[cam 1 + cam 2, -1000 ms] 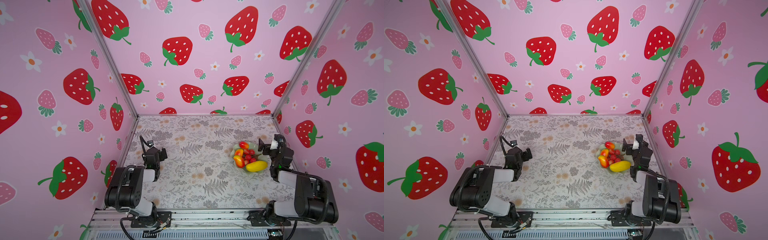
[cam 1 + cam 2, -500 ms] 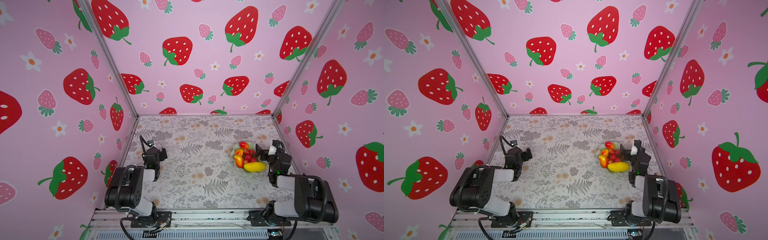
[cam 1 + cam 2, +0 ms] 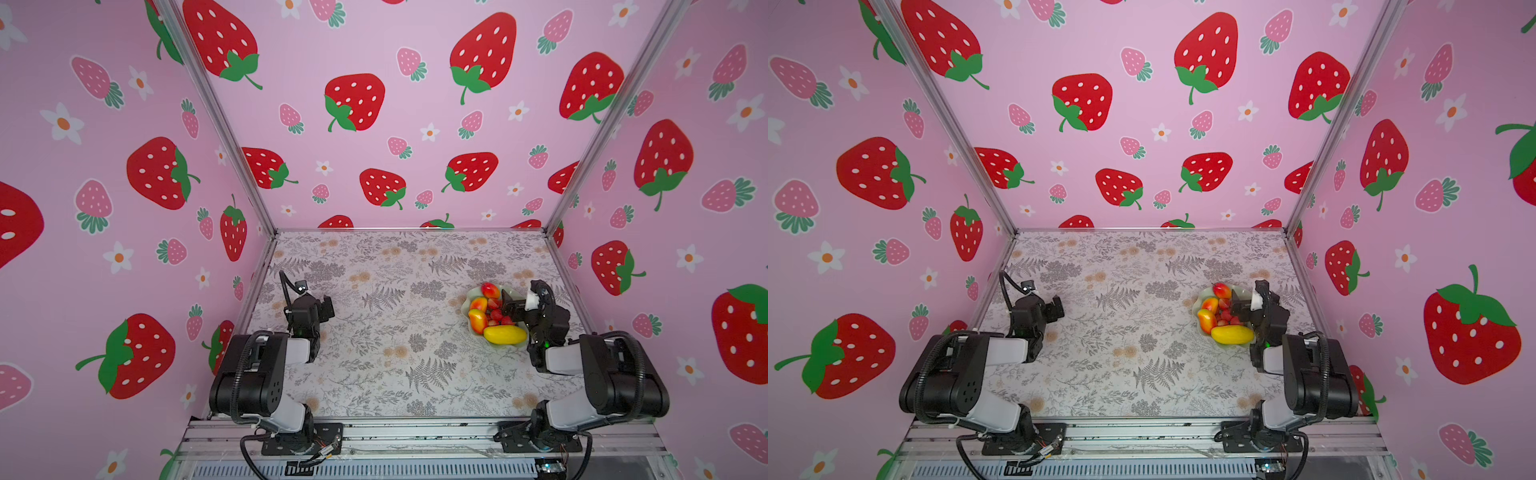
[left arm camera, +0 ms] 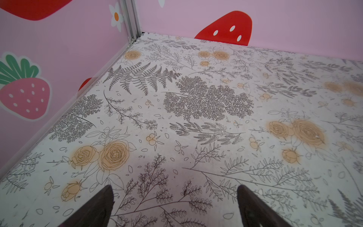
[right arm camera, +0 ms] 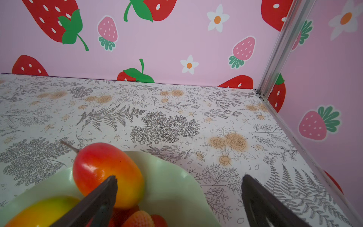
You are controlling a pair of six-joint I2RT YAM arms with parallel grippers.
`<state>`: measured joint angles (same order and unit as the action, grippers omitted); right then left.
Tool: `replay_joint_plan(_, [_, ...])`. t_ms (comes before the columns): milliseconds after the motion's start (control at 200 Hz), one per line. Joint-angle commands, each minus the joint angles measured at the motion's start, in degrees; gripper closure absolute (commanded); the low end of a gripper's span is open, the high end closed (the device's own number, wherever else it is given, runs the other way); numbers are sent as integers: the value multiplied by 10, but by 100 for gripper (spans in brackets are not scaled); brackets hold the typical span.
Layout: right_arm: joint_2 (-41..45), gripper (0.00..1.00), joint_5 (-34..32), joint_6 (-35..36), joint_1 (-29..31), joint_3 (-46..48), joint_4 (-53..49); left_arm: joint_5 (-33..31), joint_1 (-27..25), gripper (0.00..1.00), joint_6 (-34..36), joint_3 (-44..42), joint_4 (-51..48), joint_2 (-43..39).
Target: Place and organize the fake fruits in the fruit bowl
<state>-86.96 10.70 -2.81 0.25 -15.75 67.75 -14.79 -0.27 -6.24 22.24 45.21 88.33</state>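
Note:
The pale green fruit bowl stands at the right of the table. In it lie three red-orange mangoes, a yellow mango at the near rim, and red berries. My right gripper hangs open over the bowl's right side, holding nothing. One of its fingers is beside the farthest mango. My left gripper is open and empty over the bare table at the left.
Pink strawberry-print walls close the table on the left, back and right. The right wall's metal post is at the table's back-right corner, well behind the bowl. The table has a grey fern and orange rose print. An aluminium rail runs along the front.
My right gripper has come down and leftward over the bowl's right side, still open. The yellow mango has shifted slightly left. The left arm has not moved.

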Motion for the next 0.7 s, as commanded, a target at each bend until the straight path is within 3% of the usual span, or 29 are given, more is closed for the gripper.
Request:
replay_joint_plan(0, [-11, 1, -26, 16, 11, -24, -21, -1, -2, 1, 4, 17, 17, -2])
replay_joint_plan(690, [-23, 1, -67, 28, 32, -62, -83, 2, -3, 1, 4, 15, 20, -2])
